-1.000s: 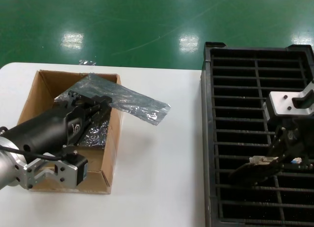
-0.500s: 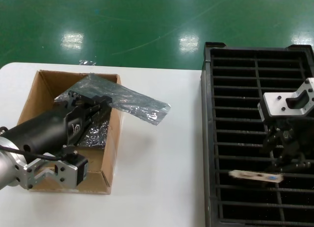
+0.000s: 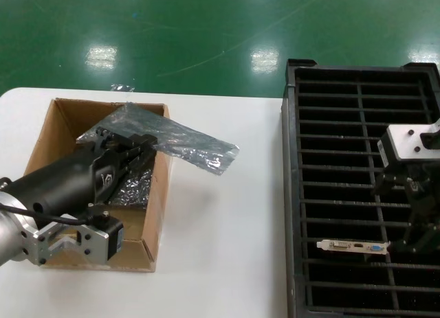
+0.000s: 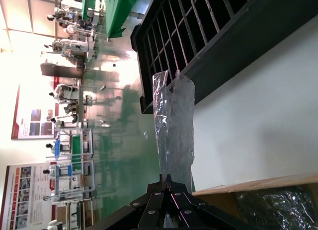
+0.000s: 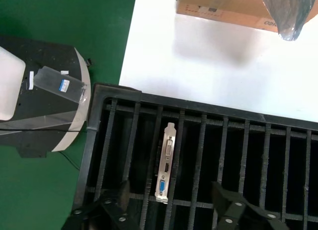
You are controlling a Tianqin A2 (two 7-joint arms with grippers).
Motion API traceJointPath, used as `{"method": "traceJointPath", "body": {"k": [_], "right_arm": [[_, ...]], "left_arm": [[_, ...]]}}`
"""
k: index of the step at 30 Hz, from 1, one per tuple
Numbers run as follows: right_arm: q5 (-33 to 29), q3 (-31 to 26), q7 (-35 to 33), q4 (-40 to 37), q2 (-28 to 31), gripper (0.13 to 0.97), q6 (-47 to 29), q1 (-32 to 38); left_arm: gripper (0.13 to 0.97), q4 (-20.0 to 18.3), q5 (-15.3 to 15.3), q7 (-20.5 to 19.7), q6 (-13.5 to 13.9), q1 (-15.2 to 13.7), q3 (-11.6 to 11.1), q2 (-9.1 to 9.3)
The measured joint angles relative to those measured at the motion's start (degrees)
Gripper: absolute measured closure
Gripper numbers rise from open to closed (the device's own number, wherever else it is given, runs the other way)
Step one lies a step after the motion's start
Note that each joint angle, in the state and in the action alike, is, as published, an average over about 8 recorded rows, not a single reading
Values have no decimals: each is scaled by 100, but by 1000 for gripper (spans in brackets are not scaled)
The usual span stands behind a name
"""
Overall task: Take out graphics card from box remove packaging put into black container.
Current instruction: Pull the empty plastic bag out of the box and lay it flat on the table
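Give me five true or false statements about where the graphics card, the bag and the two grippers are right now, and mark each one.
1. The graphics card sits in a slot of the black container. True.
2. The right gripper is shut on the card. False: its jaws are open, one on each side of the card's slot, not touching it.
3. The left gripper holds the packaging over the box. True.
4. The packaging lies flat on the table. False: it sticks out past the box's wall, held up above the table.
5. The card's silver bracket faces up. True.
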Motion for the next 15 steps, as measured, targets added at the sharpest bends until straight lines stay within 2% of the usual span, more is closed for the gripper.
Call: {"method": "traceJointPath", "body": {"k": [5, 9, 11, 12, 15], "right_arm": [[4, 4, 0, 13, 11, 545, 3, 1], [1, 9, 0, 15, 11, 440, 7, -3], [0, 10, 0, 15, 11, 388, 7, -4], [0, 11, 0, 15, 11, 388, 7, -4], [0, 11, -1, 15, 11, 331, 7, -4]], "left_arm": [[958, -35, 48, -58, 56, -28, 5, 43], [958, -152, 214, -446, 366, -170, 5, 268], [958, -220, 318, -810, 662, -297, -20, 496], [958, -249, 367, -1032, 851, -370, -50, 652], [958, -287, 465, -1775, 1520, -595, -210, 1249]]}}
